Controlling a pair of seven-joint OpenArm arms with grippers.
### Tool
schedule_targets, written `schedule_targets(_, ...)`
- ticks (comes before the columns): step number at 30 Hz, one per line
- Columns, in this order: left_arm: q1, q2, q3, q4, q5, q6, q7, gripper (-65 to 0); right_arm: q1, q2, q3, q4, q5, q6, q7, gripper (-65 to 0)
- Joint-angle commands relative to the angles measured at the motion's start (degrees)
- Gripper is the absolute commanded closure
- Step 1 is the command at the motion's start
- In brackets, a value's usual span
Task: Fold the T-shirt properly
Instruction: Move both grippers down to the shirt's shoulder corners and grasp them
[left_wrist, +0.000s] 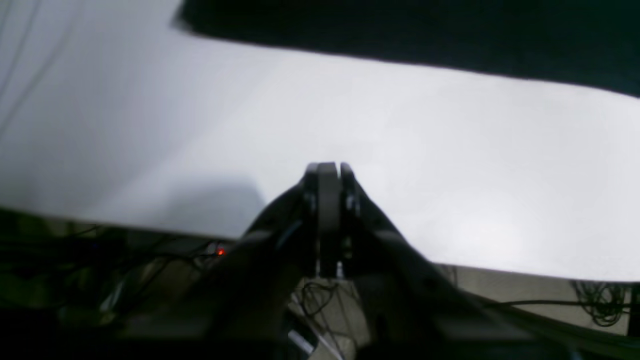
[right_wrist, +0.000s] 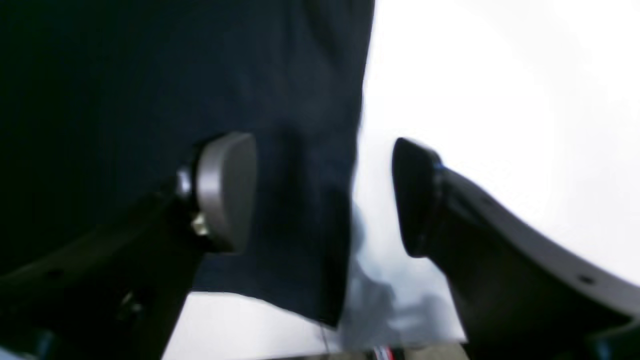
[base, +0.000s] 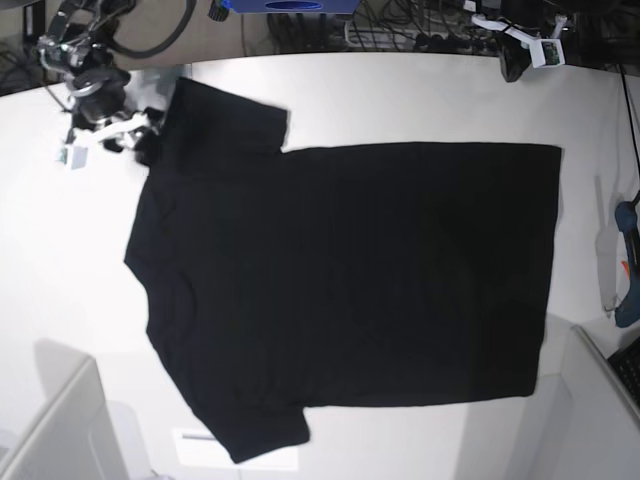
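Black cloth below the jaws of the right tool. Jaws spread wide, nothing clamped. Grey pad over the fabric, dark pad over bare white worktop. Straddles a free edge of the T-shirt, and that edge runs roughly along the tool's reach, between the two pads. Contact with the cloth not readable from the blurred wrist view.

Outward, base view: right tool at the far left corner, just beside the upper sleeve. T-shirt spread flat on the worktop, plain side up. Long axis across the view: collar end at the view's left, hem at the view's right. Second sleeve at the near edge, well apart from either tool.

Left tool: clenched, empty, above bare worktop. T-shirt ahead of it as a dark band, apart from the tip.

Judgement: sleeve fold-in likely the step in hand. Right arm clearly nearer, already at the sleeve edge. Needs first whatever descent to the cloth remains, if any, and a closing pinch on that edge, then a carry toward the shirt's middle, across the long axis. Risk: single-layer pinch slipping, or the body dragging out of square.
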Motion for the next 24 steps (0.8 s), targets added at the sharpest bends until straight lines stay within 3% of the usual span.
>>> schedule_targets(1, 1.01, -0.28, -0.68, 0.57, -0.11, 0.21, -1.6, 0.0, 0.75, 0.41, 1.4, 0.53, 1.6, 1.0, -1.05, -41.3)
schedule_targets(6, 0.84, 1.3, -3.85, 0.66, -0.11, 0.21, -1.87, 0.0, 5.5, 0.41, 5.88, -3.6, 3.45, 2.49, -8.7, -41.0)
schedule_targets(9, 0.31, 1.48, -5.78, 0.66, -0.2, 0.21, -1.87, 0.0, 6.11, 0.41, 6.32, -5.8, 3.27, 4.17, -9.31, -41.0)
schedule_targets(18, 0.14, 1.57, -6.93, 0.66, -0.64, 0.21, -1.43, 0.0, 6.9, 2.08, 6.15, -12.22, 3.18, 4.25, -9.23, -41.0)
schedule_targets(21, -0.39, 1.57, -6.57, 0.74, -0.73, 0.21, -1.52, -15.3, 7.52, 3.31, 6.06, -14.77, 3.09, 4.25, -9.23, -41.0)
schedule_targets(24, -1.27, 2.18, -6.93, 0.48, -3.37, 0.21, -1.34, -18.8, 7.69, 3.92, 5.88, -17.32, 3.27, 4.25, -9.23, -41.0)
